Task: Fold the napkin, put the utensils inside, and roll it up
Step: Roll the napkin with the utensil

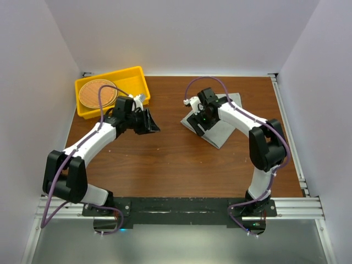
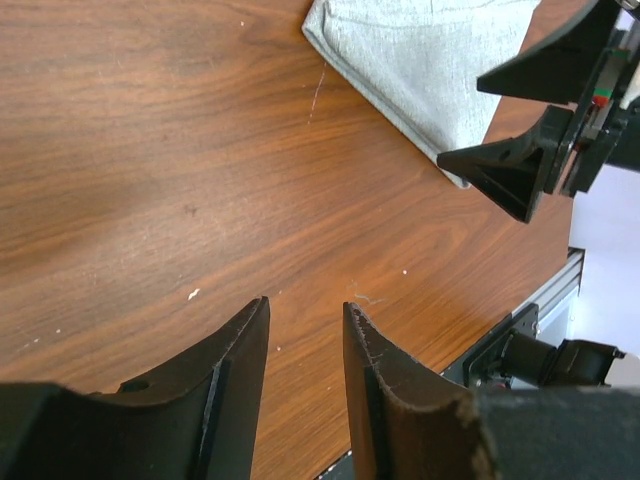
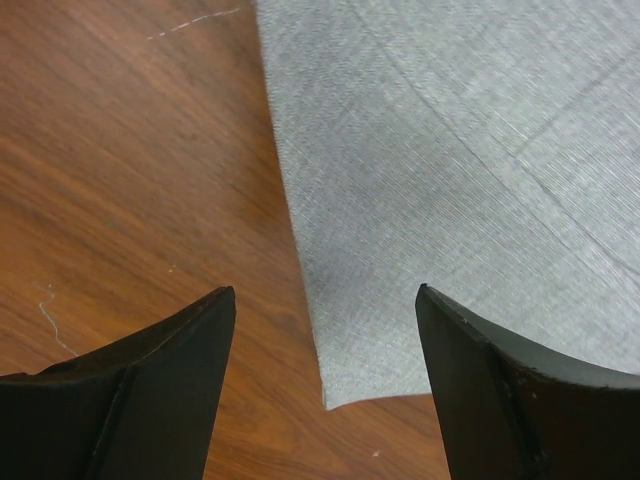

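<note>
The brown wood-grain tabletop (image 1: 165,159) carries two things: a yellow tray (image 1: 135,82) in its far left corner and a grey napkin (image 1: 219,135) lying flat right of centre, well apart from the tray. A thin pale scratch (image 2: 318,90) marks the bare wood just beside the napkin's edge

Right pincer (image 1: 196,127) low over the folded grey napkin (image 1: 220,135), cloth spreading behind and to its right. Left pincer (image 1: 152,127) apart, above the wooden table (image 1: 165,162); behind it, yellow tray (image 1: 135,72) holding woven disc (image 1: 92,97).
</note>
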`<state>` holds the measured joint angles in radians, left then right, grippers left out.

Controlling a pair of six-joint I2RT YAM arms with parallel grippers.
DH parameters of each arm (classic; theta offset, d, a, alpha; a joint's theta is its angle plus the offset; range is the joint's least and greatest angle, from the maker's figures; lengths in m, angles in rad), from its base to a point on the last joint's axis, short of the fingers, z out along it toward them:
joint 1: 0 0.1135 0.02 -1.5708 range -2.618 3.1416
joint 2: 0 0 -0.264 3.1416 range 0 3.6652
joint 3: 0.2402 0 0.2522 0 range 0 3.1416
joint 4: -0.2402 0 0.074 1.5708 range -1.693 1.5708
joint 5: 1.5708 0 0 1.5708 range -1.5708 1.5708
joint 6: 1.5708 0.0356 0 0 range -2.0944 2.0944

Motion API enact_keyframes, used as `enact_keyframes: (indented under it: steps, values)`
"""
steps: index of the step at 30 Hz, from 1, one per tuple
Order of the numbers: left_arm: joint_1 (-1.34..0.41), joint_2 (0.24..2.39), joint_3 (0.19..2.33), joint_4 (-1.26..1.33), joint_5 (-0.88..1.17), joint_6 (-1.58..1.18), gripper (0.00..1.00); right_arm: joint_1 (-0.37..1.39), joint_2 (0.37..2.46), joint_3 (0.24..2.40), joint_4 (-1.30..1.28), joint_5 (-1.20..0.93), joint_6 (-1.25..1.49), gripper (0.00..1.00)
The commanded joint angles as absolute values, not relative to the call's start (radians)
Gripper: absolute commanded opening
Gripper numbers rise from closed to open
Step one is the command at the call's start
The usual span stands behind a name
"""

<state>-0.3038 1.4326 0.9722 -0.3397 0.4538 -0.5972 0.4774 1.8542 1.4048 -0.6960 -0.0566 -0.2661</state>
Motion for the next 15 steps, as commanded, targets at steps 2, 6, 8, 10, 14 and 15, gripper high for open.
enact_keyframes:
  steps: [2, 6, 8, 10, 14, 15]
  values:
    - [-0.290, 1.405, 0.954, -0.324, 0.511, -0.558, 0.40, 0.476, 1.908, 1.434, -0.719, -0.195, -0.334, 0.76]
    - [-0.282, 1.405, 0.951, -0.325, 0.517, -0.552, 0.40, 0.466, 1.947, 1.443, -0.723, -0.192, -0.328, 0.77]
    - [-0.273, 1.404, 0.951, -0.328, 0.518, -0.546, 0.40, 0.465, 1.959, 1.442, -0.715, -0.178, -0.327, 0.77]
    - [-0.265, 1.404, 0.951, -0.331, 0.522, -0.540, 0.40, 0.465, 1.962, 1.439, -0.704, -0.163, -0.325, 0.77]
    - [-0.244, 1.405, 0.948, -0.336, 0.532, -0.532, 0.40, 0.466, 1.983, 1.437, -0.706, -0.140, -0.324, 0.77]
    - [-0.241, 1.407, 0.948, -0.336, 0.537, -0.529, 0.40, 0.466, 1.985, 1.434, -0.707, -0.134, -0.322, 0.75]
